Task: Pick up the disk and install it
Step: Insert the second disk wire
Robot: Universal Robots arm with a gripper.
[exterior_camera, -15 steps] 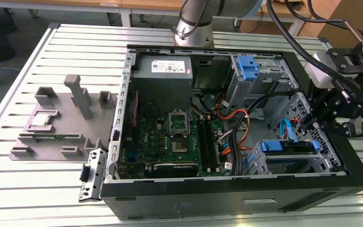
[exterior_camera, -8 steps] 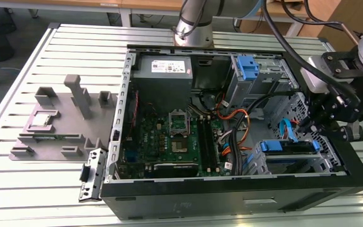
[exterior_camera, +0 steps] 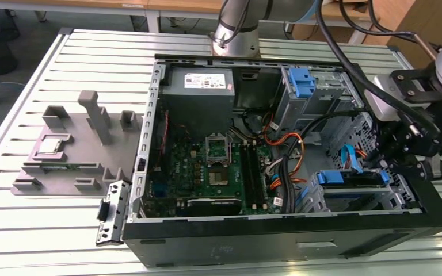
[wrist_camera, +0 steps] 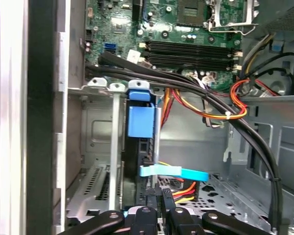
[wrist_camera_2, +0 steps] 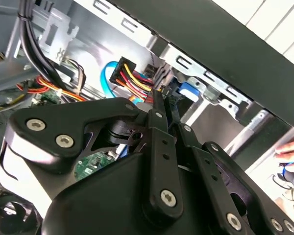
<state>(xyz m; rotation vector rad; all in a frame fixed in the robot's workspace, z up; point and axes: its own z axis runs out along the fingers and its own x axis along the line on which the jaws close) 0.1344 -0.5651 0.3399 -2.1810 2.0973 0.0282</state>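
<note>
First wrist view: disk (wrist_camera: 139, 142) stands on edge in drive cage (wrist_camera: 95, 127), blue carrier tab toward motherboard (wrist_camera: 186, 29), long axis running straight ahead of end effector (wrist_camera: 159, 196). Fingers narrow, close together at disk's near edge — firm grip not confirmable. Cables (wrist_camera: 210, 98) crowd alongside; cage slot tight. Case sits on slatted counter (exterior_camera: 67, 63).
</note>
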